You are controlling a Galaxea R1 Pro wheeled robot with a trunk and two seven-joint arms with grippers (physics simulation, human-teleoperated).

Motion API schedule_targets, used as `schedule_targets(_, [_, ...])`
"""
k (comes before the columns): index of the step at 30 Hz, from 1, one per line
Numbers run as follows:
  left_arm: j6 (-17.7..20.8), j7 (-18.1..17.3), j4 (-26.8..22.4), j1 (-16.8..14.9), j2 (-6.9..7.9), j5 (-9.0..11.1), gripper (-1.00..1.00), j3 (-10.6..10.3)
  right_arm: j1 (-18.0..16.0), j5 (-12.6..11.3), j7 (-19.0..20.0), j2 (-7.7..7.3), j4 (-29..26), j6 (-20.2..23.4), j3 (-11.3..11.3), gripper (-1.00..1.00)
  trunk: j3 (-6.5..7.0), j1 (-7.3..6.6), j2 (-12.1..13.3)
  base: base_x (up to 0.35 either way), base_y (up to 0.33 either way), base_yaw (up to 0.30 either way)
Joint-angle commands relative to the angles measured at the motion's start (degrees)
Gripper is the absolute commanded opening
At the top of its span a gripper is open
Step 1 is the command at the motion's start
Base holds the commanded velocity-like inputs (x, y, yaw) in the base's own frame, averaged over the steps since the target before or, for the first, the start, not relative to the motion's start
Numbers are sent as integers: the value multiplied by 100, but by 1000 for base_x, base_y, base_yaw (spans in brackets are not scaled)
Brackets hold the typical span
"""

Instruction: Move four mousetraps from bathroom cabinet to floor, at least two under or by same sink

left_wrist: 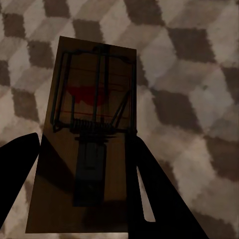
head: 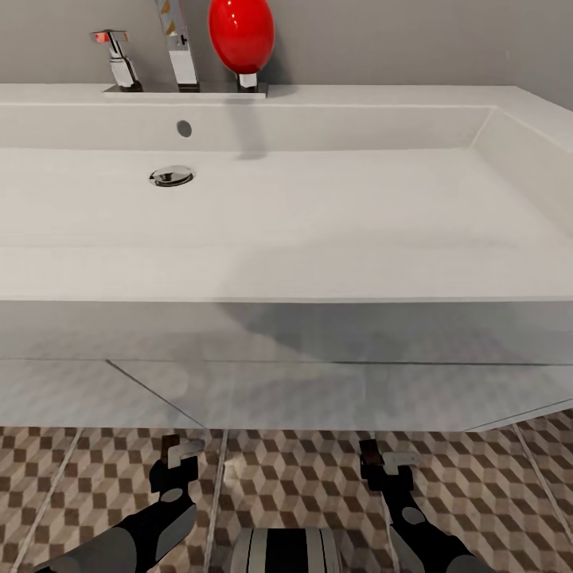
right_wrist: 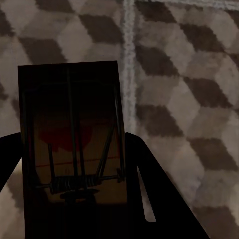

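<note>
Here, each gripper's fingers (left_wrist: 20,169) clamp a mousetrap (left_wrist: 89,124), boards lengthwise along fingers, above patterned floor (head: 302,477).

Mousetrap (left_wrist: 92,134) between dark claw (left_wrist: 84,189) fingers (left_wrist: 159,194), above cube-patterned bathroom floor (left_wrist: 194,74).

A bathroom: a wide white rectangular basin (head: 318,207) with chrome faucet (head: 179,48) along its back edge, above brown-beige cube-patterned floor tiles (head: 302,477).
</note>
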Motion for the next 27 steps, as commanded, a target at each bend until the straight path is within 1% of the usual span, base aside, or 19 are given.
schedule_targets(1, [-28, 25, -12, -4, 4, 61, -100, -49, -3, -68, -14, -4, -1, -21, 49, -100, -4, -1, -1, 0, 0, 0])
schedule_targets(6, [-28, 25, -12, -4, 3, 62, -100, -49, -3, -68, -14, -4, -1, -22, 49, -100, -4, -1, -1, 0, 0, 0])
schedule_targets(10, [-28, 25, -12, -4, 2, 59, -100, -49, -3, -68, -12, -4, -1, -21, 49, -100, -92, 9, -7, 0, 0, 0])
schedule_targets(27, [-28, 25, -12, -4, 9, 61, -100, -49, -3, -68, -13, -4, -1, -22, 49, -100, -92, 9, -7, 0, 0, 0])
